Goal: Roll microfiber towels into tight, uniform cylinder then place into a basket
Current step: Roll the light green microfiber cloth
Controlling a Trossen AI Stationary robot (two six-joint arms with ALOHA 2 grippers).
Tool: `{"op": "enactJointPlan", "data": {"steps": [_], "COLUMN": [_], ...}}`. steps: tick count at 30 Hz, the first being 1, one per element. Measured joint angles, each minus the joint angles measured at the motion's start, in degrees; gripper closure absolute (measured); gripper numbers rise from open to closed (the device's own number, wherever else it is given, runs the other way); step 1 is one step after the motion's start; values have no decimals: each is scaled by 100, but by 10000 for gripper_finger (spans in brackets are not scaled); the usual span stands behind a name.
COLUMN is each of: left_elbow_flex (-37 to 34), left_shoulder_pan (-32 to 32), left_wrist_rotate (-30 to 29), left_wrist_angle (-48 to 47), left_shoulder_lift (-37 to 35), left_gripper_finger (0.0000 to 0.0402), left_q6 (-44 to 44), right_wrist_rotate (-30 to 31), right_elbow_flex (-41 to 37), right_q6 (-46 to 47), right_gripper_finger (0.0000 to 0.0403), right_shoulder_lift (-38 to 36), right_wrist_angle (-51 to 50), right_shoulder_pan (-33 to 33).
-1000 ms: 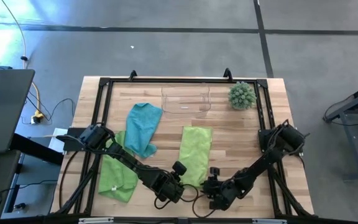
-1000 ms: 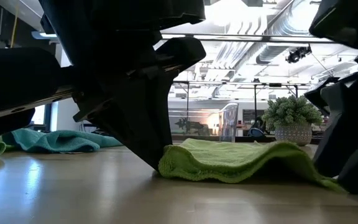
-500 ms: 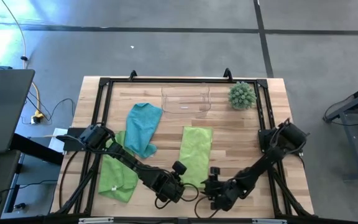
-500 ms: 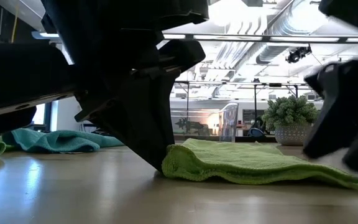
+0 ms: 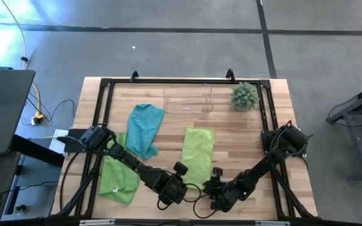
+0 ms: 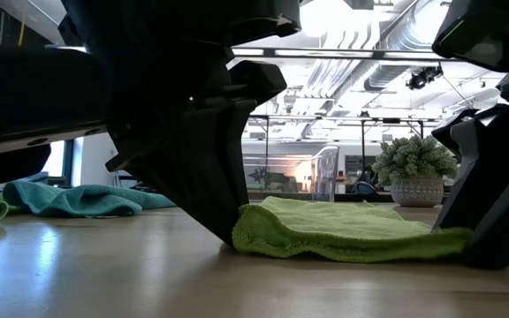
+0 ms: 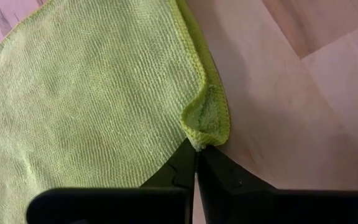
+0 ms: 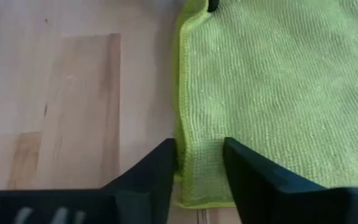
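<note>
High view shows three microfiber towels on the wooden table [image 5: 231, 138]: a teal towel [image 5: 144, 129] at ten o'clock, a crumpled lime towel [image 5: 118, 176] at eight o'clock under the left arm, and a flat lime towel [image 5: 198, 156] at centre, its long axis running six to twelve o'clock toward one clear basket [image 5: 188, 100] at twelve. One spiky plant ball [image 5: 244, 96] sits at one o'clock. At six o'clock, the left gripper [image 7: 196, 163] pinches the flat towel's near-left corner between closed fingers, while the right gripper [image 8: 199, 163] straddles the near-right corner, fingers parted around the edge. No legible writing appears anywhere.
</note>
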Motion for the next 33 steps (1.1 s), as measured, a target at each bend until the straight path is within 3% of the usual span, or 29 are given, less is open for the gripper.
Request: {"op": "enactJointPlan", "data": {"steps": [7,11,19,27,33], "left_elbow_flex": [0,68,377,396,350], "left_shoulder_pan": [-2,-9,45,52,46], "left_wrist_rotate": [2,110,424,363,310], "left_wrist_angle": [35,100,119,101,103], "left_shoulder_lift": [-9,-15,-23,-26,-28], "left_gripper_finger": [400,400,400,400,400], "left_q6": [-18,-210,-1223,-3253,-4199], "right_wrist_rotate": [-50,-176,-875,-1486,-1682], "right_elbow_flex": [-16,-31,-52,-43,-51], "right_q6": [-220,-516,-498,-404,-737], "right_gripper_finger": [370,396,397,396,396], "right_shoulder_lift": [-14,-143,-532,-595,-750], "right_wrist_angle": [-25,-57,-591,-575,-756], "right_shoulder_pan": [-13,-25,-241,-498,-689]}}
